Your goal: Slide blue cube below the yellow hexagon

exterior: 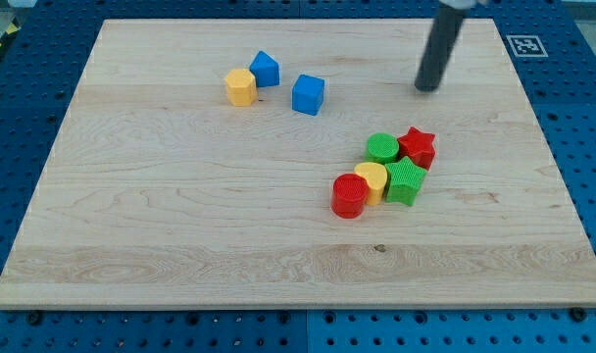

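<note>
Camera view: the tip (pixel 428 88) rests on the surface (pixel 180 235), well to the view's right of the blue cube (pixel 308 95). The arm carries no gripper. The cube lies right of the yellow hexagon (pixel 240 87), so it must go left and down.

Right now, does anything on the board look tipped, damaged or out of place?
Nothing stands out. All blocks sit flat on the board. The blue cube lies right of the yellow hexagon, not yet below it. My tip is apart, to the cube's right.
</note>
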Robot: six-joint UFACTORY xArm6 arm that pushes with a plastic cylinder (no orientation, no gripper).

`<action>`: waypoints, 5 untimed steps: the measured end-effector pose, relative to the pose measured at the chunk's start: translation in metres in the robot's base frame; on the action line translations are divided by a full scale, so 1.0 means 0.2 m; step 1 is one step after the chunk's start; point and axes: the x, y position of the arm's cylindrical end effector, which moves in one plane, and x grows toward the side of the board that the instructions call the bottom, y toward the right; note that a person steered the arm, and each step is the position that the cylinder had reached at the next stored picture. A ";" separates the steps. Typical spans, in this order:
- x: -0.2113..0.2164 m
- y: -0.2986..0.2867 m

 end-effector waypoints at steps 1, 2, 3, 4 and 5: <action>0.02 -0.34; 0.32 -0.78; 0.45 -0.91; 0.28 -0.90; 0.23 -1.10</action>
